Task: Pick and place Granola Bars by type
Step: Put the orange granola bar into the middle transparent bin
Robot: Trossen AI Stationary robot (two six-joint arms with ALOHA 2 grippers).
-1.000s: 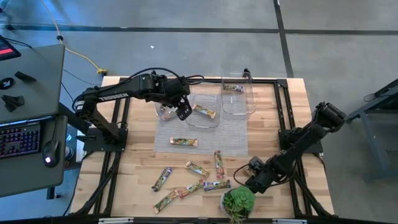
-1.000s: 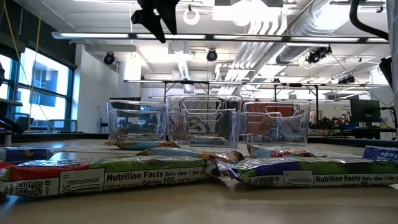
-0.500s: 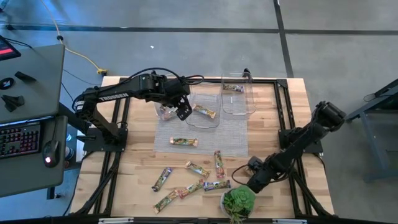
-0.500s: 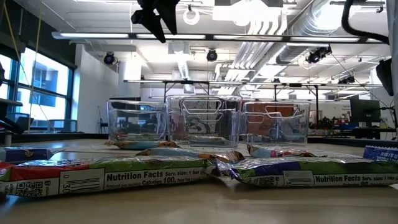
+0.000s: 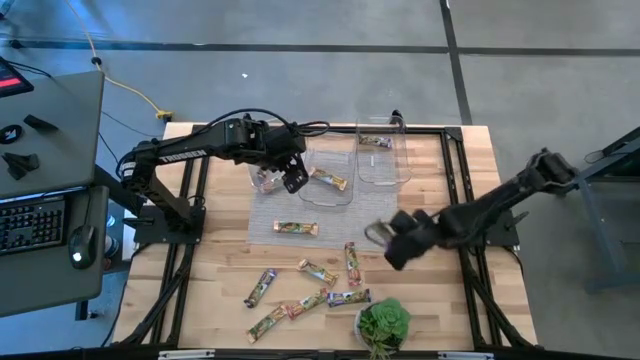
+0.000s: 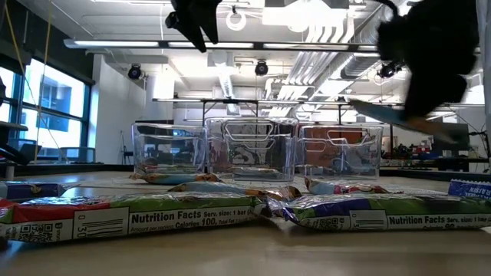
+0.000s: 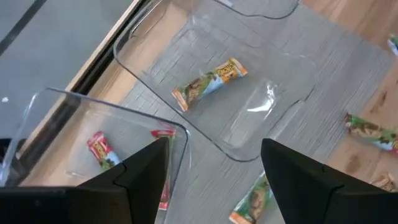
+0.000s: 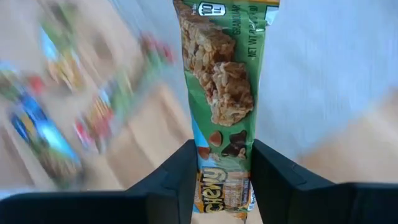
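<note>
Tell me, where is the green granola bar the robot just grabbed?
The green granola bar is clamped in the right pincer, lifted above the table's right half, over the right edge of the grey mat.

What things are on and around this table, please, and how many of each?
Clear bins: three, transparent, in a row at the mat's far end, bars inside.
Mat: one, grey, table centre.
Loose granola bars: seven, mixed wrappers, one on the mat, six on bare wood.
Plant: one, green, near table edge.
Keyboard: one, dark, side desk.
Left gripper: open, above the bins.
Right gripper: shut on a green bar, held above the table.
</note>
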